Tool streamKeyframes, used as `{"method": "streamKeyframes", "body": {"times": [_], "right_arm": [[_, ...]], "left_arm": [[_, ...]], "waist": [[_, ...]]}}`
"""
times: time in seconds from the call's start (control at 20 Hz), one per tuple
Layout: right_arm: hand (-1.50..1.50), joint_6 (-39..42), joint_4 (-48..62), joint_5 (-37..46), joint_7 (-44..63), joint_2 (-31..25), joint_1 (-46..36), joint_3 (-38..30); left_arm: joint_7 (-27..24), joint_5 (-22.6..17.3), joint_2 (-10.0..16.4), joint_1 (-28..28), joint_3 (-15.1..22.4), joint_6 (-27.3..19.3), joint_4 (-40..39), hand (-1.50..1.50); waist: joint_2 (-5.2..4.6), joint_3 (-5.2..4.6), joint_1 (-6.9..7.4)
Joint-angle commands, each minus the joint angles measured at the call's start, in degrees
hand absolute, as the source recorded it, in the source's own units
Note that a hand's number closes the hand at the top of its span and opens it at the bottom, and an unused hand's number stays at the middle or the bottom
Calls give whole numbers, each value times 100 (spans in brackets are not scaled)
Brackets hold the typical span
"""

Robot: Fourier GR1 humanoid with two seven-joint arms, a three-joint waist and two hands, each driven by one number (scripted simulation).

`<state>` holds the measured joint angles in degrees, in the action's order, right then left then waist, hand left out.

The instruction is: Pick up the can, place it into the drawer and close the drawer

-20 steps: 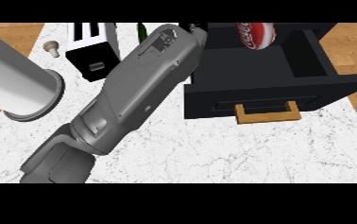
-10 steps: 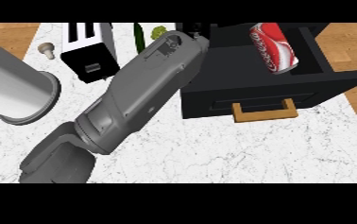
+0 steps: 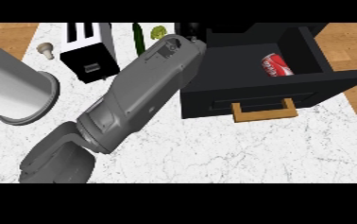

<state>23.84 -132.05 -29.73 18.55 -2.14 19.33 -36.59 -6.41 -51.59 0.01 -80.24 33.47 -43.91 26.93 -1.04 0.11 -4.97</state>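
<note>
A red can (image 3: 276,65) lies on its side inside the open black drawer (image 3: 209,100), toward its right wall. The drawer stands pulled out, and its wooden handle (image 3: 265,110) faces me. My left forearm runs up from the lower left and ends at the drawer's back left corner. Only a dark bit of the left hand (image 3: 190,29) shows there, above and left of the can and apart from it. The forearm hides the rest of the hand. My right hand shows nowhere.
A black and white toaster (image 3: 87,53) stands at the back left, with a mushroom (image 3: 46,49) to its left. A cucumber (image 3: 138,38) and a piece of broccoli (image 3: 159,31) lie behind the forearm. A tall grey metal cylinder (image 3: 24,90) stands at the left edge.
The can has gone from the drawer's back edge, next to my left hand, down into the drawer toward me. The forearm has hardly moved.
</note>
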Motion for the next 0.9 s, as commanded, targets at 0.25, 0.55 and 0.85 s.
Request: {"method": "streamKeyframes", "body": {"times": [0.25, 0.55, 0.85], "right_arm": [[-150, 131, 137, 42, -143, 90, -60, 50], [-150, 458, -477, 1003, -765, -477, -310, -282], [-150, 528, -582, 1888, -1179, -475, -812, 205]], "left_arm": [[-385, -396, 0, -56, 107, -57, -241, -150], [-599, -631, -1, -12, 88, -160, 33, -150], [-1036, -732, 0, 18, 26, 156, -70, -150]], "waist": [[-24, 2, -53], [-6, -3, 6], [-13, -6, 170]]}}
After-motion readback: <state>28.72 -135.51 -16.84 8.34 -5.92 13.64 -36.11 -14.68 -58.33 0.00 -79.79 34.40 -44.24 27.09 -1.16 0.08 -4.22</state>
